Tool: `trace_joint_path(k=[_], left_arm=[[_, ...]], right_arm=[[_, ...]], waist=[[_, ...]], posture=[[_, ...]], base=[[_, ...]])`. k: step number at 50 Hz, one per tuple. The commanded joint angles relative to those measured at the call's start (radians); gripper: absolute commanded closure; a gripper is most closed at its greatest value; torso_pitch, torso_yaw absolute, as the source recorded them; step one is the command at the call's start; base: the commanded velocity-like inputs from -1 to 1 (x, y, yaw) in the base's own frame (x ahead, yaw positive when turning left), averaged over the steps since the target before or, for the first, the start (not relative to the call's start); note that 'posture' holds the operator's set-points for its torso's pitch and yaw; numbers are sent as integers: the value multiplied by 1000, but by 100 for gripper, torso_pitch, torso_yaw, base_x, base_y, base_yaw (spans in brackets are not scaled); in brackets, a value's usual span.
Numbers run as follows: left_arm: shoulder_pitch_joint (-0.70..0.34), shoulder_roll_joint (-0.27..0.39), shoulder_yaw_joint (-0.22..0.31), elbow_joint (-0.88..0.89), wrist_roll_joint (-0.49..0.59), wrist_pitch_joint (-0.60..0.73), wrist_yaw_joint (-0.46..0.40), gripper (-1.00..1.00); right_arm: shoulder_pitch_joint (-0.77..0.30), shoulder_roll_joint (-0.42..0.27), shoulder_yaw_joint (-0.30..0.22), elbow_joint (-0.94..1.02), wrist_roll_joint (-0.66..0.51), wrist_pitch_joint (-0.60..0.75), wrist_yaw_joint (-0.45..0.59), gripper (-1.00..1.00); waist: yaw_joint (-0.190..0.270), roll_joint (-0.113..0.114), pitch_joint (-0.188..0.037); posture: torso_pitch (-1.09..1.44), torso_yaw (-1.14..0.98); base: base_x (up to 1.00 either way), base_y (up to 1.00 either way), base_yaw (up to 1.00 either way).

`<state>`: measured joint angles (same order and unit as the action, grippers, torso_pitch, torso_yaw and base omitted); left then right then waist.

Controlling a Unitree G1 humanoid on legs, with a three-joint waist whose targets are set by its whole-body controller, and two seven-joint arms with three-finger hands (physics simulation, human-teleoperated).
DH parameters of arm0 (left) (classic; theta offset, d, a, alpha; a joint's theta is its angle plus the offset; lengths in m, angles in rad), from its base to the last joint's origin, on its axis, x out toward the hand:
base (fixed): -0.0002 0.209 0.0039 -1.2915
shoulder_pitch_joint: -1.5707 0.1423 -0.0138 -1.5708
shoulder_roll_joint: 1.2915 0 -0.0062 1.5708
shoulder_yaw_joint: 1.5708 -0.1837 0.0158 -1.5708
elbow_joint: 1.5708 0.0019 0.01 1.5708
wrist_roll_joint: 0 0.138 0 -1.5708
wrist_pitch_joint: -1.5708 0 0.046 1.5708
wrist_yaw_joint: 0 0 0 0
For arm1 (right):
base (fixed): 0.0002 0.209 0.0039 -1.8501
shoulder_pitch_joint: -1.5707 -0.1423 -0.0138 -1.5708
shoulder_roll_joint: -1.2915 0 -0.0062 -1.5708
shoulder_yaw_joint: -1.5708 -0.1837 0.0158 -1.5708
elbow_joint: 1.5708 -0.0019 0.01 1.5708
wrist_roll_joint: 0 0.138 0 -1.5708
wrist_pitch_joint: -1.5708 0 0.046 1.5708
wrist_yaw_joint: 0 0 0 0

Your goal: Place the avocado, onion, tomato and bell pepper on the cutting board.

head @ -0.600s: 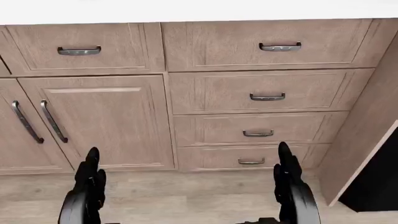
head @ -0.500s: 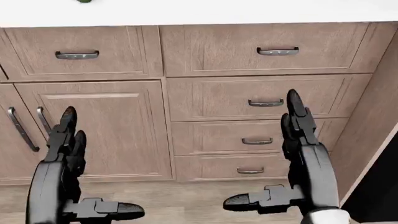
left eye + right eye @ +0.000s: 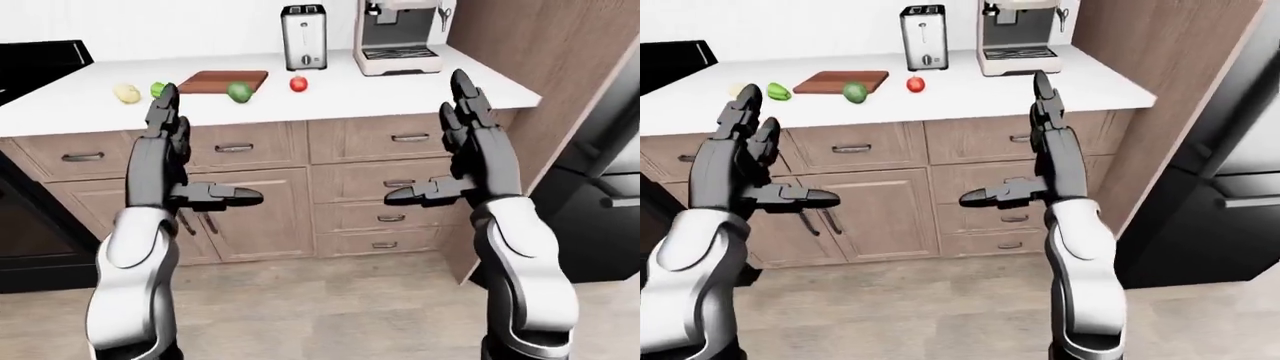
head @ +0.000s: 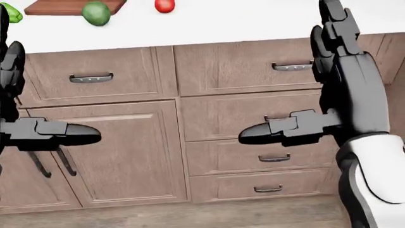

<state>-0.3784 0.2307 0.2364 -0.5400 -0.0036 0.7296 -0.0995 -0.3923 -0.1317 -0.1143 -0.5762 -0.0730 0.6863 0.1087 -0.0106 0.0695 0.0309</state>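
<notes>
A brown cutting board [image 3: 215,79] lies on the white counter [image 3: 400,86], with nothing lying fully on it. The green avocado [image 3: 239,91] rests at the board's near right corner, and the red tomato [image 3: 298,84] sits on the counter to its right. Left of the board are the green bell pepper [image 3: 778,91] and the pale onion [image 3: 126,93]. My left hand [image 3: 205,150] and right hand [image 3: 430,142] are raised in front of the cabinets, fingertips above counter level. Both are open, fingers pointing up, thumbs turned inward, holding nothing.
A toaster [image 3: 303,26] and a coffee machine [image 3: 400,34] stand along the counter's top edge. A black stove [image 3: 40,60] is at the left, and a tall wooden panel [image 3: 560,75] with a fridge [image 3: 1230,165] beside it at the right. Drawers [image 4: 272,114] and cabinet doors [image 4: 114,156] fill the space under the counter.
The head view has tilted upward, bringing the counter, avocado and tomato into it. Both hands have risen higher in the picture, staying open.
</notes>
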Motion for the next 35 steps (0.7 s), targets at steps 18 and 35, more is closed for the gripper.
trace_joint_path(k=[18,35], left_arm=[[-124,131,97,-102,-93,147,43,-100],[-124,196,155,-173,-152,217,71,-100]], right_arm=[[-143,-66,-30,-80,70,111,-23,-100],[-175,-75,-17,-102,46,146,-7,-100]], waist=[[22,-106,8],[12,3,-9]], posture=[[0,0],[0,0]], base=[[39,18,0],[30,17,0]])
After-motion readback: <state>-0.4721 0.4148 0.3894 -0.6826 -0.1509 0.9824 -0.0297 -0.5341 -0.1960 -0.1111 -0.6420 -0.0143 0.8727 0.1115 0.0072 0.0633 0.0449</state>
